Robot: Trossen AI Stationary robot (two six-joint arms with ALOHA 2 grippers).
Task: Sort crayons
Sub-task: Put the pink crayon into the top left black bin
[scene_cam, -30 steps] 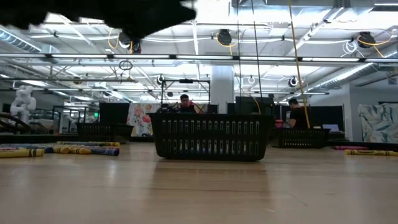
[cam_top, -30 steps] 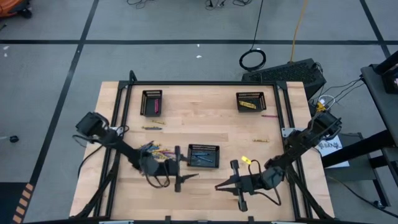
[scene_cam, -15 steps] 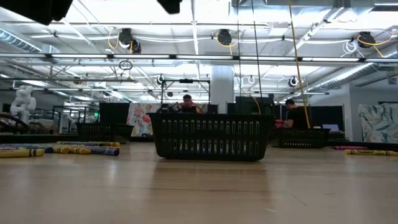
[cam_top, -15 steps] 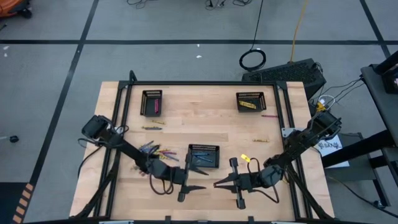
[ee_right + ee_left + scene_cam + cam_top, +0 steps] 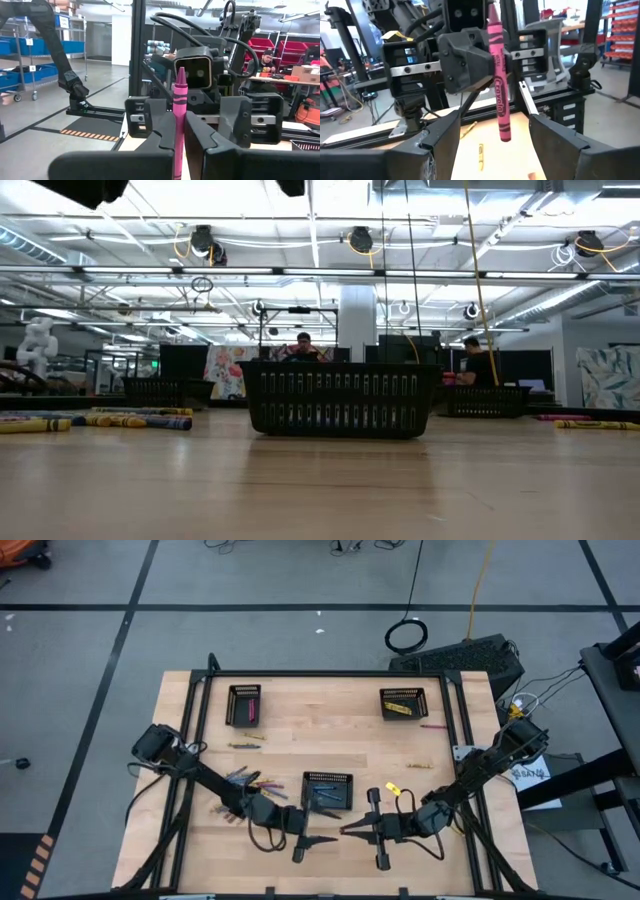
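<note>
My right gripper (image 5: pixel 347 831) (image 5: pixel 179 131) is shut on a pink crayon (image 5: pixel 498 75), near the middle of the table's near edge. My left gripper (image 5: pixel 322 838) (image 5: pixel 494 121) faces it, open, fingers level. In the left wrist view the crayon shows in the gap between those fingers, touching neither. More crayons lie loose on the wood at the left (image 5: pixel 250 781) (image 5: pixel 120 420) and right (image 5: pixel 420 766). Others lie in the black mesh trays: far left (image 5: pixel 244 705), far right (image 5: pixel 402 702) and middle (image 5: pixel 327 791). My right gripper pinches the pink crayon about mid-length (image 5: pixel 178 125) between its two fingers. The fingers come level from the table's right side and lie across the crayon. It stands upright, pointed tip (image 5: pixel 180 74) up and blunt end (image 5: pixel 505 135) below the fingers, lifted clear of the table.
The middle tray (image 5: pixel 340 400) stands just beyond both grippers. A small yellow thing (image 5: pixel 395 796) lies near my right arm. The table's black frame rails (image 5: pixel 200 720) run along its left, right and far sides. People sit in the room behind the table (image 5: pixel 302 345).
My left gripper has moved toward the table's right edge and a little toward its near edge, ending just short of my right gripper and the crayon it holds. It has stayed open.
</note>
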